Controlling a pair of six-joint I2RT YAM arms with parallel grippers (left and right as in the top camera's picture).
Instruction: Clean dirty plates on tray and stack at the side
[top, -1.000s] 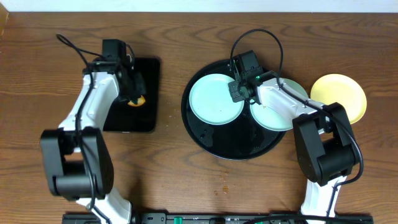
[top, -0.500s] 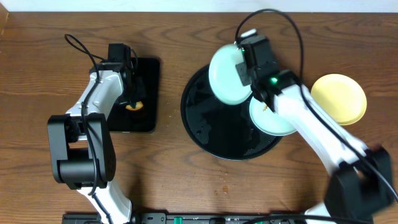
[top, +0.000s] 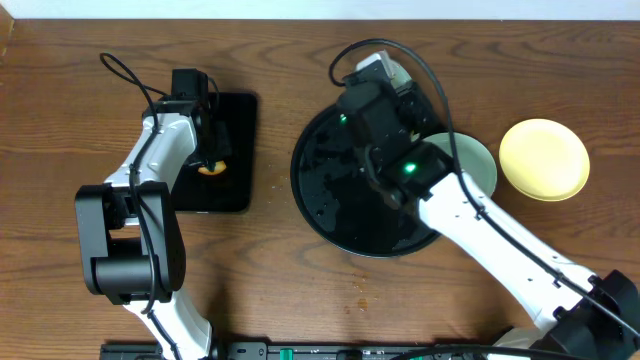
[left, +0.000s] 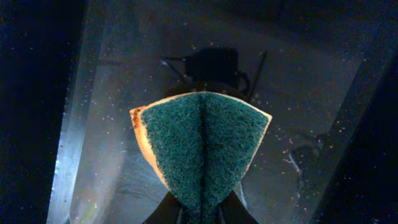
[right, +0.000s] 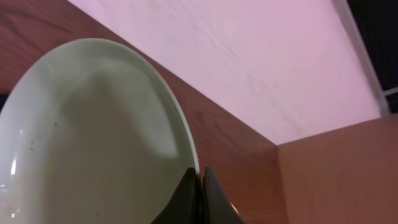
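Observation:
My right gripper is shut on the rim of a pale blue-white plate and holds it tilted in the air above the round black tray. From overhead my right arm hides most of that plate. A second pale plate lies at the tray's right edge, half under the arm. On the table to the right of the tray lies the yellow plate. My left gripper is shut on a folded green-and-yellow sponge, low over the rectangular tray.
The small rectangular black tray lies at the left, with my left arm reaching over it. My right arm crosses the round tray from the lower right. Bare wooden table lies between the two trays and along the front.
My right gripper has lifted the pale plate off the round tray and raised it high, tilting it. The left arm and its sponge have barely moved.

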